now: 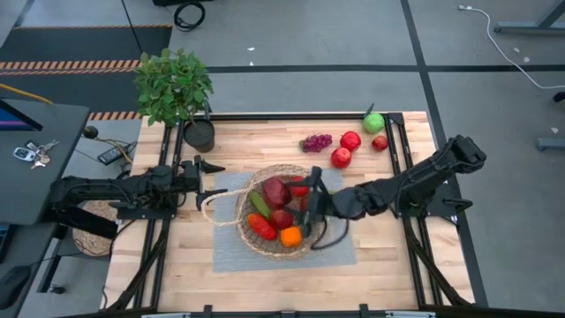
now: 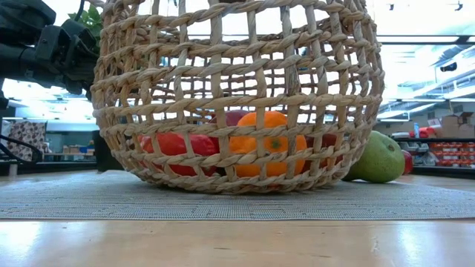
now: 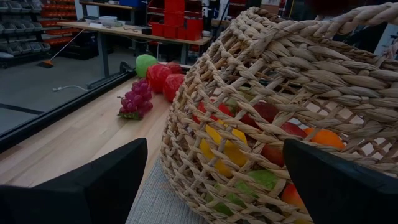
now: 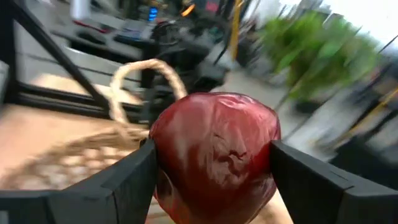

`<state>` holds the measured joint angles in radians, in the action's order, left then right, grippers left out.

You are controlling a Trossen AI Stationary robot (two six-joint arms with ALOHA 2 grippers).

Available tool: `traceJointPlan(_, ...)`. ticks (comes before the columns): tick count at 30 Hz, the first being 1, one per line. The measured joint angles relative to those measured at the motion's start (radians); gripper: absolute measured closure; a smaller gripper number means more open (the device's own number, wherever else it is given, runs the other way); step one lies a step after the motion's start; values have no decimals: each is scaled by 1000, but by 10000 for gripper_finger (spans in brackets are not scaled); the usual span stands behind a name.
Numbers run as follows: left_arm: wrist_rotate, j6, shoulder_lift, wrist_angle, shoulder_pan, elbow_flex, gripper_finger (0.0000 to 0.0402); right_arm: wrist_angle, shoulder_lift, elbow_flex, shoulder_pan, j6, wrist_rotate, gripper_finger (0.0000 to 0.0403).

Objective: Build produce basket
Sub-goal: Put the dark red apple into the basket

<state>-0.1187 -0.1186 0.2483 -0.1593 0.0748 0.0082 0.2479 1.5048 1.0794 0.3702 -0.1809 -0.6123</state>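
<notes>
Basket, large, round, tan woven wicker [image 1: 281,251] with looped handle; stands on a grey woven mat [image 1: 231,256] mid-table. Contents: orange, red, yellow and green produce pieces, an orange fruit [image 2: 260,152] showing through the open weave.

Item in hand: dark red, glossy, rounded fruit [image 4: 214,155], clamped between the two fingers of the right gripper [image 1: 306,191], which hangs over the basket mouth, the handle loop beyond it. Judged light, rigid and smooth-skinned, so liable to slip; a hold across its widest girth, as now, looks soundest.

Left gripper [image 1: 210,177]: jaws spread wide, empty, just beside the basket wall on the handle side, which bulges close ahead of its fingers [image 3: 93,186].

Outstanding stock, well beyond the right gripper on bare wood: purple grape bunch [image 1: 317,141], knobbly and likely soft, best taken around the cluster's body; red pieces [image 1: 346,148]; green pear-like fruit [image 1: 374,122].

Basket judged light, springy; handle the natural purchase.
</notes>
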Motion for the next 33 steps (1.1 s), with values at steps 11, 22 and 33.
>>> traceJointPlan(11,0,0,0,0,0,0,19,-77,0,0,-143,694,452,107)
traceJointPlan(22,0,0,0,0,0,0,19,-79,-1,0,-198,862,692,107)
traceJointPlan(33,0,0,0,0,0,0,19,-239,14,0,-159,736,502,107)
